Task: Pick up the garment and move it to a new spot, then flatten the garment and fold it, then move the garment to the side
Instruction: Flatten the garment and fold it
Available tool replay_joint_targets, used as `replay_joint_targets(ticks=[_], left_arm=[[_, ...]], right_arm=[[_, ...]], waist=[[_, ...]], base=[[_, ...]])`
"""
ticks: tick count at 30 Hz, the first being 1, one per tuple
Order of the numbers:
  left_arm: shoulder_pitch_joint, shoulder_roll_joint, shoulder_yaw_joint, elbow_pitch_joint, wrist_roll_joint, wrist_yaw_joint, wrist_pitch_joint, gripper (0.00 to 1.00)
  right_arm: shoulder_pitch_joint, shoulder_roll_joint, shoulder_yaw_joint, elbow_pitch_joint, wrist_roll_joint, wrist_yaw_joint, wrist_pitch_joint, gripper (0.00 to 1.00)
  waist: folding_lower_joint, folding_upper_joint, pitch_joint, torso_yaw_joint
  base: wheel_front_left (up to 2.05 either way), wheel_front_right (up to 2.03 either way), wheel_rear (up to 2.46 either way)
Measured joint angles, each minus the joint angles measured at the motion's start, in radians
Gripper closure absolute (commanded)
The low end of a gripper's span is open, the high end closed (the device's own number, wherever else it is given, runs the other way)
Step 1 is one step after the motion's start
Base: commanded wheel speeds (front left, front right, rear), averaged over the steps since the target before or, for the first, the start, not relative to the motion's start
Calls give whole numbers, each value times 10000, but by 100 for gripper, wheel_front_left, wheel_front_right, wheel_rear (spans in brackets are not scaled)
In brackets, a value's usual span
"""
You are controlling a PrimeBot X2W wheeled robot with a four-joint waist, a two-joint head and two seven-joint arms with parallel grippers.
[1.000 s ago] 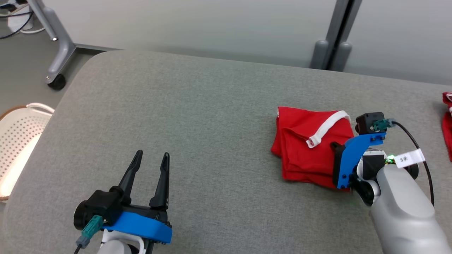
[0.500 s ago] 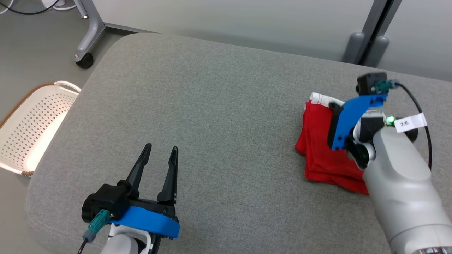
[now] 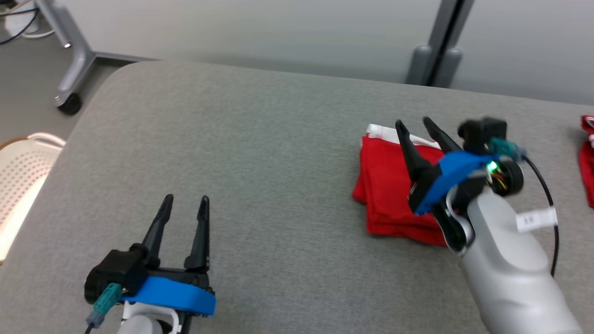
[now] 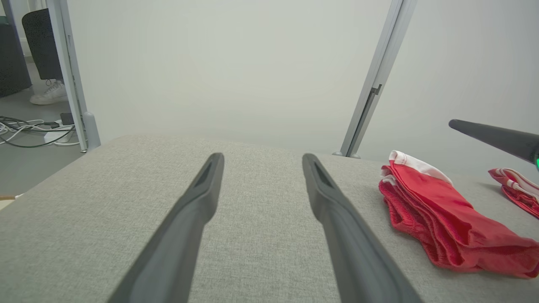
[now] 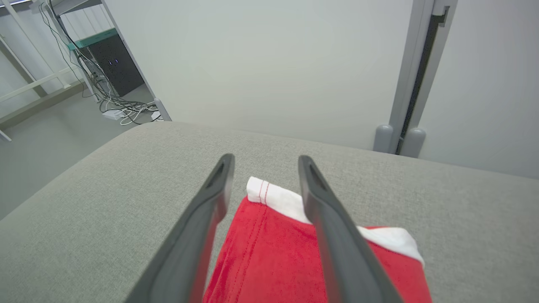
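Grey fabric covers the table [image 3: 260, 139], with a pale basket [image 3: 21, 176] off its left edge. The red garment [image 3: 383, 185] lies folded into a compact stack on the table's right half, white band at its far edge, well short of a second red garment [image 3: 587, 162]. The right fingers [image 3: 412, 122] hover over the stack, spread and grasping nothing. The left fingers [image 3: 186, 198] are also spread and empty above bare fabric, well apart from the cloth. Folding looks finished and the move to the side seems still to come. Next, the right arm should pull away cleanly without snagging the top layer.
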Motion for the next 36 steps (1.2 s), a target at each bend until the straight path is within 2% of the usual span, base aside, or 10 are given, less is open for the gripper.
replay_joint_targets(ticks=[4, 8, 13, 19, 27, 36], left_arm=[[296, 109, 420, -119, 42, 10, 0, 0], [597, 180, 759, -240, 115, 29, 0, 0], [957, 221, 1114, -343, 142, 75, 0, 0], [1499, 194, 1409, -451, 213, 151, 0, 0], [2079, 142, 1605, -339, 303, 224, 0, 0], [2092, 128, 1624, -232, 387, 234, 0, 0]], right_arm=[[1488, -408, -63, -1126, 178, 0, -665, 0], [3074, -681, -794, -2433, 163, 0, -959, 0], [4730, -610, -1762, -4211, -102, -2, -769, 0], [6167, -286, -2190, -6048, -305, 0, -290, 0], [7025, -96, -2366, -7170, -625, 0, 652, 0], [7229, 21, -2460, -7572, -652, 0, 899, 0]], waist=[[0, 0, -150, -608], [-1, 0, -346, -1236], [-1, 0, -644, -1875], [-2, 0, -1049, -2299], [-2, 1, -1502, -2533], [-1, 1, -1545, -2461]], base=[[0, 0, 0], [0, 0, 0], [0, 0, 0], [0, 0, 0], [0, 0, 0], [0, 0, 0]])
